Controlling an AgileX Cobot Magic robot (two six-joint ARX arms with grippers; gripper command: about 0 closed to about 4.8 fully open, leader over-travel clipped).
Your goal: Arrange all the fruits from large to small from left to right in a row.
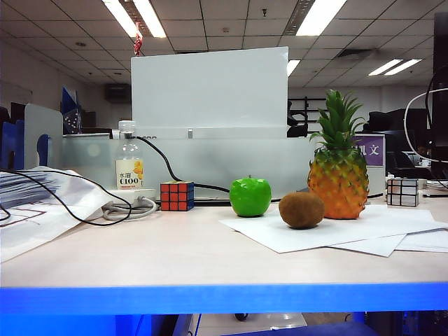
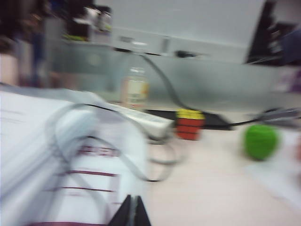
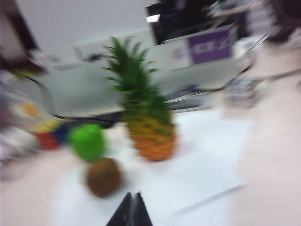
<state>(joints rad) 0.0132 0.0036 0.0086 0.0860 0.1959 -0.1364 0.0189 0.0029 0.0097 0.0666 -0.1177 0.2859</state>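
Note:
Three toy fruits stand on the table in the exterior view: a glossy green apple [image 1: 250,197] in the middle, a brown kiwi [image 1: 302,210] right of it on white paper, and a tall pineapple [image 1: 339,173] behind the kiwi. Neither arm shows in the exterior view. My left gripper [image 2: 132,201] is shut and empty, well short of the blurred apple [image 2: 260,141]. My right gripper [image 3: 133,198] is shut and empty, a short way from the kiwi [image 3: 103,176], with the apple [image 3: 87,141] and pineapple [image 3: 148,127] beyond it.
A coloured Rubik's cube [image 1: 177,196] sits left of the apple, beside a drink bottle [image 1: 129,166] and a coiled cable [image 1: 129,208]. A silver mirror cube [image 1: 402,192] stands at the far right. Printed papers [image 1: 38,203] cover the left. Loose white sheets [image 1: 350,231] lie under the kiwi and pineapple.

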